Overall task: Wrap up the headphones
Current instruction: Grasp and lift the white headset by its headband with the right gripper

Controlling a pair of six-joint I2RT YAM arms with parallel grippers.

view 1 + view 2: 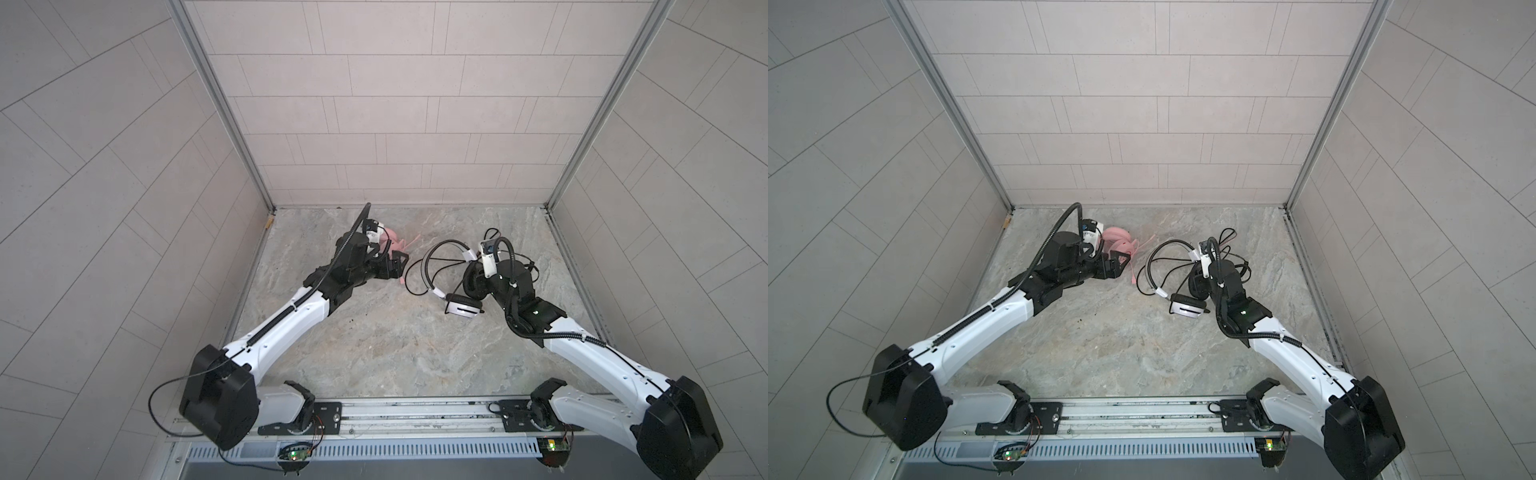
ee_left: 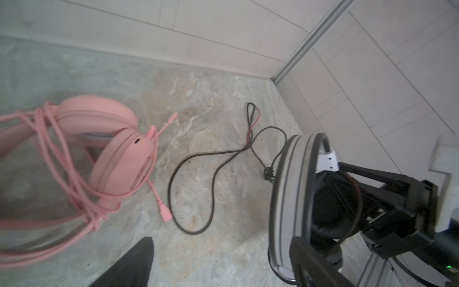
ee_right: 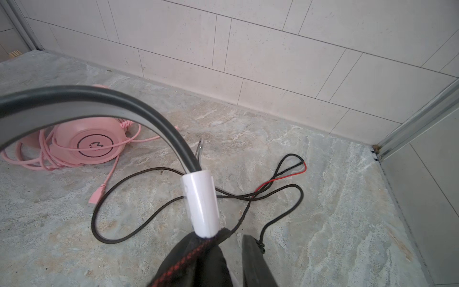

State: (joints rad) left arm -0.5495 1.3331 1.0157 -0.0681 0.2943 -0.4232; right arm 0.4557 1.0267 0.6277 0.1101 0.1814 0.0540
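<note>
Pink headphones [image 2: 119,161] are lying on table [image 1: 395,353] back-left, pink cable [image 2: 57,149] wound round them; left gripper [image 1: 392,266] hovering open just beside. Right gripper [image 2: 323,206] clamping white headphones [image 1: 461,309] by ear pad [image 3: 193,258], black cable [image 3: 119,238] trailing loose.

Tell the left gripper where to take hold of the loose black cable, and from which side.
Take the black cable at the rounded end of its big loop, a single strand lying flat on bare table between the pink headset and the white-and-black headset. Probably best from straight above with the open left gripper, jaws across the strand; that end lies nearest it.
</note>
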